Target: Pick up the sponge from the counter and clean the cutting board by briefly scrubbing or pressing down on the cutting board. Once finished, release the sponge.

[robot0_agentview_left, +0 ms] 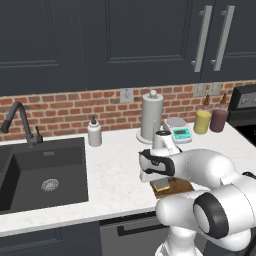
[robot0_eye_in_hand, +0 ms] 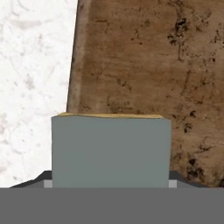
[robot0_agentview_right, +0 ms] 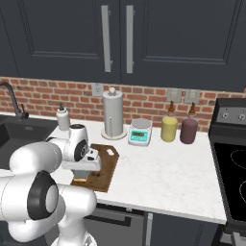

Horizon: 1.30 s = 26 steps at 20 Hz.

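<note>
The fingers [robot0_eye_in_hand: 173, 176] pinch the sponge [robot0_eye_in_hand: 111, 151] from both sides, and the gripper [robot0_agentview_left: 159, 181] holds it low over the cutting board [robot0_eye_in_hand: 153, 65]. Just under the fingers is brown wood. Farther out is the white counter [robot0_eye_in_hand: 30, 65]. This looks like the scrubbing step. Next, press down, then move the sponge across the board.

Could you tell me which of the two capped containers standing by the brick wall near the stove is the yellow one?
The yellow container is the one closer to the kitchen scale; its neighbour nearer the stove is the dark maroon container.
</note>
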Motion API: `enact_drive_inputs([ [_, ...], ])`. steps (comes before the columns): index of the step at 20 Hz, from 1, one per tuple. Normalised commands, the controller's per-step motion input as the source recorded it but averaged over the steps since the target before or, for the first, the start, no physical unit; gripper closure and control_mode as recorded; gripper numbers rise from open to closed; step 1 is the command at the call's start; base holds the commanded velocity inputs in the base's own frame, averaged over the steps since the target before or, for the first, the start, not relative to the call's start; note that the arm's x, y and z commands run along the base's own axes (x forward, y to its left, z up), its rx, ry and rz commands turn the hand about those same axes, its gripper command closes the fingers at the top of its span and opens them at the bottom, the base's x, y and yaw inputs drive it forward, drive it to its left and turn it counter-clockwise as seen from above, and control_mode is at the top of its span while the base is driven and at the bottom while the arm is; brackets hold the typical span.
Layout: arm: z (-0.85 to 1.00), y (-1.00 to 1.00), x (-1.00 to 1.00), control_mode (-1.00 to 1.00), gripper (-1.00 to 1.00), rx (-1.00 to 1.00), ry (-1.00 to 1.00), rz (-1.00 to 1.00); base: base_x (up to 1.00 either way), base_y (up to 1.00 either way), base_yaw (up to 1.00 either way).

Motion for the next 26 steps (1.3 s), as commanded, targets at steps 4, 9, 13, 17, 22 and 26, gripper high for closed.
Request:
enact_drive_inputs([
  [4,-0.07,0.0,0.0,-1.0,1.0,0.0,-0.08,0.0,0.0,0.0,0.0],
  [9,-0.04,0.0,0.15,-1.0,1.0,0.0,-0.08,0.0,0.0,0.0,0.0],
  [13,-0.09,0.0,0.31,-1.0,1.0,0.0,-0.03,0.0,0.0,0.0,0.0],
  [17,0.0,0.0,0.3,-1.0,1.0,0.0,0.0,0.0,0.0,0.0,0.0],
  [22,-0.07,0.0,0.36,-1.0,1.0,0.01,0.0,0.0,0.0,0.0,0.0],
  [26,-0.01,0.0,0.36,-1.0,1.0,0.0,0.0,0.0,0.0,0.0,0.0],
])
